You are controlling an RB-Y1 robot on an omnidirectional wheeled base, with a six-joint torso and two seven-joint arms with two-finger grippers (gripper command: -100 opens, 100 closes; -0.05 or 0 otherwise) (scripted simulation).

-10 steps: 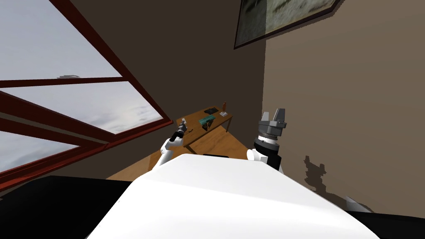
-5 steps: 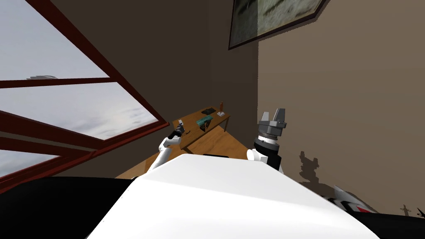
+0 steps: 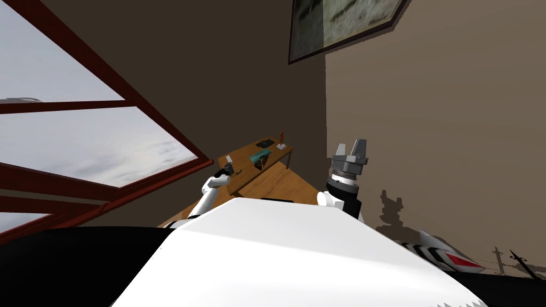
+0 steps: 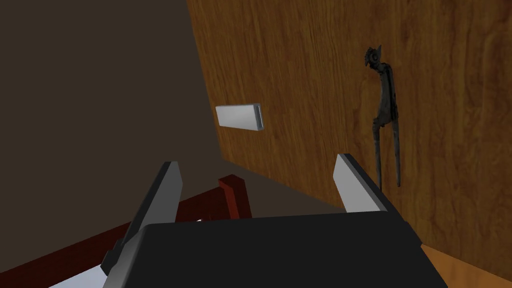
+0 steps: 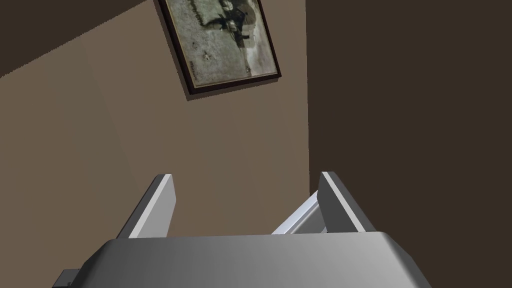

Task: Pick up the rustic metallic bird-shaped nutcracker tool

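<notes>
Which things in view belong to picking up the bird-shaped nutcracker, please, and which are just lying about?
For the job: dark bird-shaped nutcracker, open left claw, wooden table.
Lying about: small grey block, teal item, idle right claw.

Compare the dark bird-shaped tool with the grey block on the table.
Tool is near-black, block light grey. Tool is long and thin with two legs; block is short and boxy. Block lies ahead of the open left gripper's gap; tool lies beyond one finger. Both rest on the wooden table, ungripped.
</notes>
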